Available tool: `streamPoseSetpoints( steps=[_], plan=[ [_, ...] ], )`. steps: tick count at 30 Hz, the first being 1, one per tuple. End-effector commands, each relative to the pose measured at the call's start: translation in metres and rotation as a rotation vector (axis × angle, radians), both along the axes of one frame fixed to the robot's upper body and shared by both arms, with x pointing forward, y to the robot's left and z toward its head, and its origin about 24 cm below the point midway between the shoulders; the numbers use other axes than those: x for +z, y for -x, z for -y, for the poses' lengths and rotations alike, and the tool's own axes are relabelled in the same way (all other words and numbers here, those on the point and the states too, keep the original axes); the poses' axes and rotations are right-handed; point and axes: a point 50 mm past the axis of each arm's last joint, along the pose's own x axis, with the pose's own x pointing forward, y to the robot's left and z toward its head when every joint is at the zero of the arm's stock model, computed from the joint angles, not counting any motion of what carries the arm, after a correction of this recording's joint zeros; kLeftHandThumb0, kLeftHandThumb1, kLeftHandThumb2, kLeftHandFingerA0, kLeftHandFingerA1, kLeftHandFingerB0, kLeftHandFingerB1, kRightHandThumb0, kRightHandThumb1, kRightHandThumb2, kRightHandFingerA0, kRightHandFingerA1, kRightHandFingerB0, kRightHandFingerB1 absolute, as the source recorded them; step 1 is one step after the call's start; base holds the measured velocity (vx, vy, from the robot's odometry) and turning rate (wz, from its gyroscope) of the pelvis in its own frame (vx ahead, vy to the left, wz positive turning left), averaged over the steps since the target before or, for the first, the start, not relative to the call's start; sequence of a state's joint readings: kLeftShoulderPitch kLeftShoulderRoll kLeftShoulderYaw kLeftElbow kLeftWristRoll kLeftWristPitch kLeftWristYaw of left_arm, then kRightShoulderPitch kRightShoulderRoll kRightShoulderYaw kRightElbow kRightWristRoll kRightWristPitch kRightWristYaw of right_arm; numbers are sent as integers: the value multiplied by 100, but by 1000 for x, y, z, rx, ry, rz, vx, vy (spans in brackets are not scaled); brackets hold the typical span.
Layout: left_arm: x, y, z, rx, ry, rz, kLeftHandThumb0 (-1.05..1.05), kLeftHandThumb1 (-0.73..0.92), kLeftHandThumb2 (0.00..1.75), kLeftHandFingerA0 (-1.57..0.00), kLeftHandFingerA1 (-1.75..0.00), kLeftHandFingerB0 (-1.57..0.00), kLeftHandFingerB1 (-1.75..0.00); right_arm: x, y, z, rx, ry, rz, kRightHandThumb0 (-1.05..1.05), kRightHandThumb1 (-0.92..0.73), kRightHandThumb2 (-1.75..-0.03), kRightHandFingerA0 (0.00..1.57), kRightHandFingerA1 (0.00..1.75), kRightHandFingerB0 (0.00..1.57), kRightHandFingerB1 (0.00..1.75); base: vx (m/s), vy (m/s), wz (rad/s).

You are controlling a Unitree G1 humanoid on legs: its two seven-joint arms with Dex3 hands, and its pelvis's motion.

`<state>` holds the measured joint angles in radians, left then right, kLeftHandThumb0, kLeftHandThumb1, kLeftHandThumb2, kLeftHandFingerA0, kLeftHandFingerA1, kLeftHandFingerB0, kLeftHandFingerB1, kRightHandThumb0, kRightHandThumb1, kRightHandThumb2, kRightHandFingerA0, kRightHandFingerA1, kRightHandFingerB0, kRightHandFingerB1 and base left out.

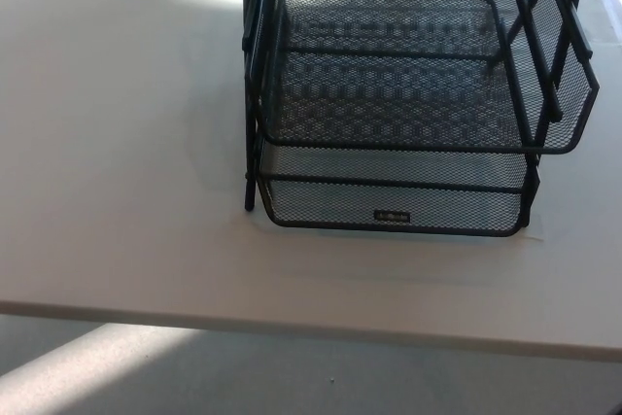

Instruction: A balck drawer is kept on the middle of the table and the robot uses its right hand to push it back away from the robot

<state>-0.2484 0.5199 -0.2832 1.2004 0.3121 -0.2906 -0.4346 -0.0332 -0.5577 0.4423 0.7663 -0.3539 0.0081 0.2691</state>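
A black wire-mesh stacked tray rack [398, 94] stands on the white table [117, 191], right of centre. Its bottom drawer [394, 206] sticks out toward me, with a small label on its front lip. Above it sits another mesh tray, and a further tier reaches out of the picture at the top. Neither of my hands shows in the head view.
The table's front edge [292, 323] runs across the lower picture, with grey floor [292, 376] below it. Sunlight patches lie on the table at the top left and on the floor at the bottom left.
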Motion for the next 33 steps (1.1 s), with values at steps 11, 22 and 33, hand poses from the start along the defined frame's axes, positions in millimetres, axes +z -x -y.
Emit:
streamPoseSetpoints(
  steps=[11,22,33],
  plan=[
    [4,3,-9,5,-22,-5,-56,72,63,-45,-37,-32,-32,-2,-3,5,50,48,8,-52,-75,-63,49,40,42,36,0,0,0],
    [4,3,-9,-1,-24,-3,-56,72,63,-46,-38,-32,-32,-3,-3,6,52,56,-4,-54,-73,-63,47,39,38,35,0,0,0],
    [4,3,-9,0,-33,-6,-56,72,63,-45,-37,-31,-32,-3,-3,6,29,34,-10,-51,-76,-63,51,39,42,36,0,0,0]
  ],
)
